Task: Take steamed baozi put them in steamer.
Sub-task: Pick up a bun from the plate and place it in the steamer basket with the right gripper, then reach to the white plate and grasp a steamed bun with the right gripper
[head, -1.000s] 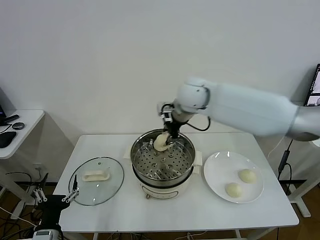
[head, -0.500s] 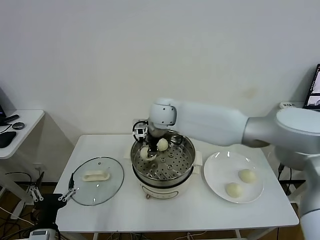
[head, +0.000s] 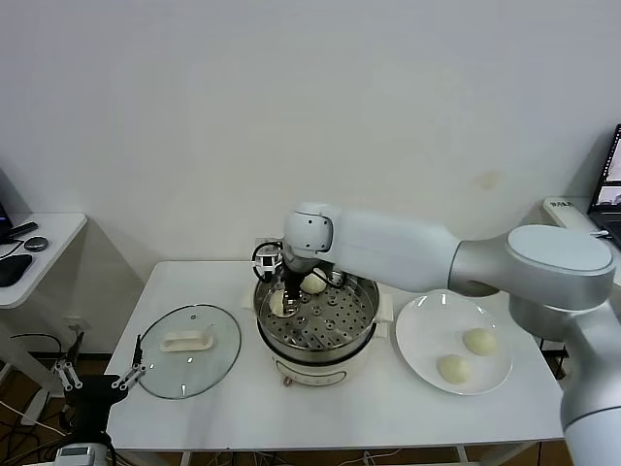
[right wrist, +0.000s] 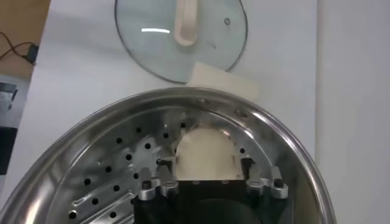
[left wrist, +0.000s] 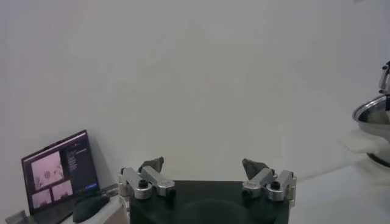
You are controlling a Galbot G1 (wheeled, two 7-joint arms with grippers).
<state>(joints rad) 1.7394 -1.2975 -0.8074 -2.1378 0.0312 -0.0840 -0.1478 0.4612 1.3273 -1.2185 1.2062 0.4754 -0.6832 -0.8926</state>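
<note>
Head view: the right gripper (head: 284, 296) reaches down inside the steamer (head: 316, 318), a shiny steel pot with a perforated tray on a cream base, and is at the tray's left part with a smooth cream bun (head: 277, 304) between its fingers; a second bun (head: 312, 283) lies toward the steamer's far rim, presumably spaced so neither touches. Two more buns (head: 467, 354) wait on the flat white plate (head: 423, 324) right of the steamer; the glass lid (head: 187, 350) lies left of it. Left wrist view: the left gripper (left wrist: 207, 173) is parked well left of the steamer, jaws spread, holding nothing. Right wrist view: the right jaws bracket the rounded, matte bun (right wrist: 203, 154) on the holed steel tray; whether they press it I cannot tell
</note>
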